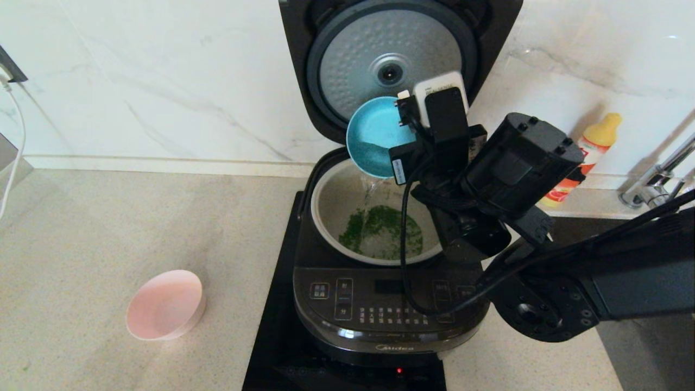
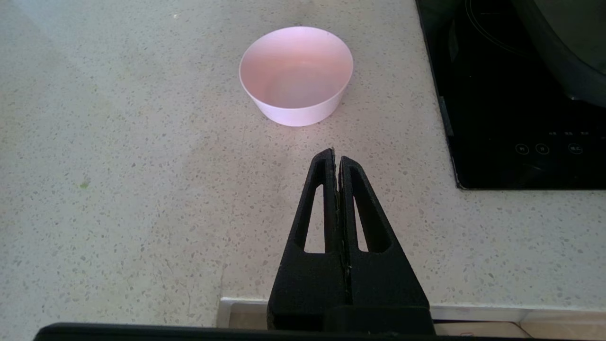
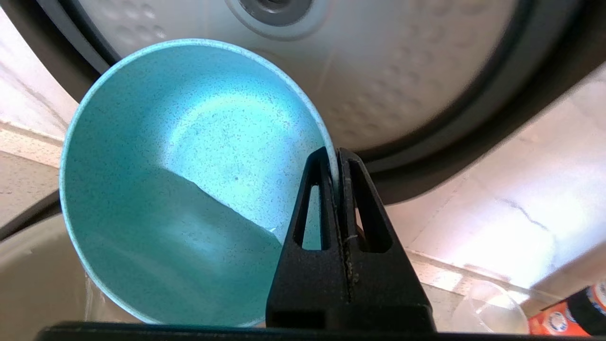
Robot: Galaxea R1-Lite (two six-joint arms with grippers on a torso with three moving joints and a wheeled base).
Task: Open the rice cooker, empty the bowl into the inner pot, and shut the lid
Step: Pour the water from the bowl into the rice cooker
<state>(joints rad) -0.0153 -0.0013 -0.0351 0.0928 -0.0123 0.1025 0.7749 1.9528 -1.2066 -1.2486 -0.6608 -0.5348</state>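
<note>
The black rice cooker (image 1: pixel 380 309) stands open, its lid (image 1: pixel 391 60) upright with the dimpled silver disc facing me. The inner pot (image 1: pixel 336 201) holds green bits and water. My right gripper (image 3: pixel 335 154) is shut on the rim of a blue bowl (image 1: pixel 372 133), which is tilted over the pot's back edge; clear water streams from it into the pot. In the right wrist view the blue bowl (image 3: pixel 189 180) still holds some water. My left gripper (image 2: pixel 335 155) is shut and empty, hovering above the counter near a pink bowl (image 2: pixel 297 73).
The pink bowl (image 1: pixel 164 304) stands empty on the speckled counter (image 1: pixel 108 228) left of the cooker. The cooker sits on a black induction hob (image 1: pixel 271 347). An orange-yellow bottle (image 1: pixel 589 152) and a tap (image 1: pixel 657 179) stand at the right by the wall.
</note>
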